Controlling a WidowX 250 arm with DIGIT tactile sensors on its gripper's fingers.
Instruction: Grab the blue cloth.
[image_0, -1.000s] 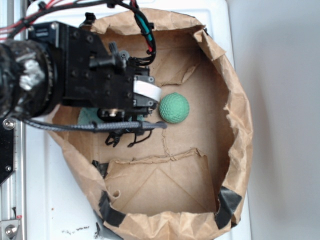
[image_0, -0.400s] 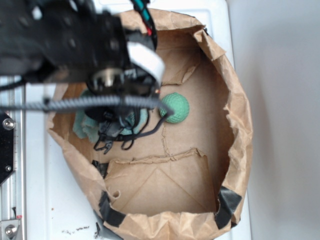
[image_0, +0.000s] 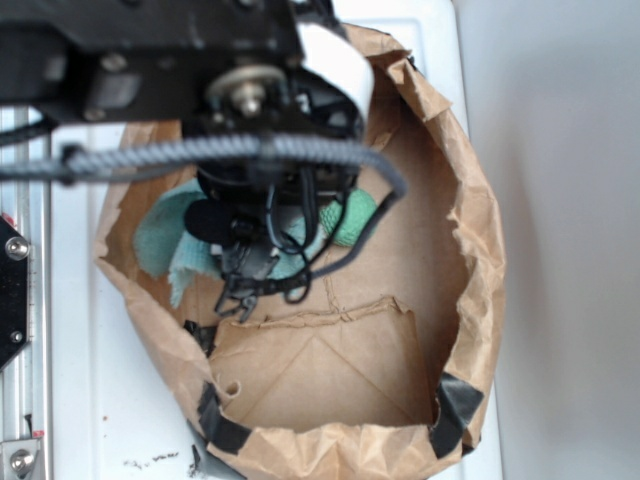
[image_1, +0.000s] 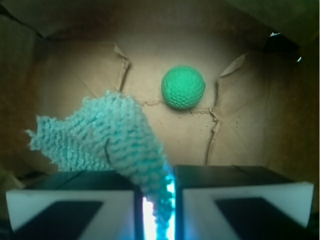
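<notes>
The blue cloth (image_1: 107, 137), pale teal terry with fuzzy loops, is pinched between my gripper's (image_1: 159, 210) two jaws and hangs from them above the box floor. In the exterior view the cloth (image_0: 172, 240) shows to the left under the arm, and my gripper (image_0: 262, 262) is raised over the middle of the box, mostly hidden by its own black body and cables. A round green dimpled ball (image_1: 183, 87) lies on the cardboard floor beyond the cloth, apart from it. In the exterior view the ball (image_0: 352, 220) is partly hidden behind the gripper.
A brown cardboard box with torn, crumpled paper walls (image_0: 470, 250) surrounds the work area. A folded cardboard flap (image_0: 320, 360) lies on the floor at the front. Black tape (image_0: 455, 405) holds the corners. The box stands on a white surface (image_0: 140, 400).
The arm has risen toward the camera and shifted right. The cloth has lifted off the floor with the gripper. The ball has stayed in place.
</notes>
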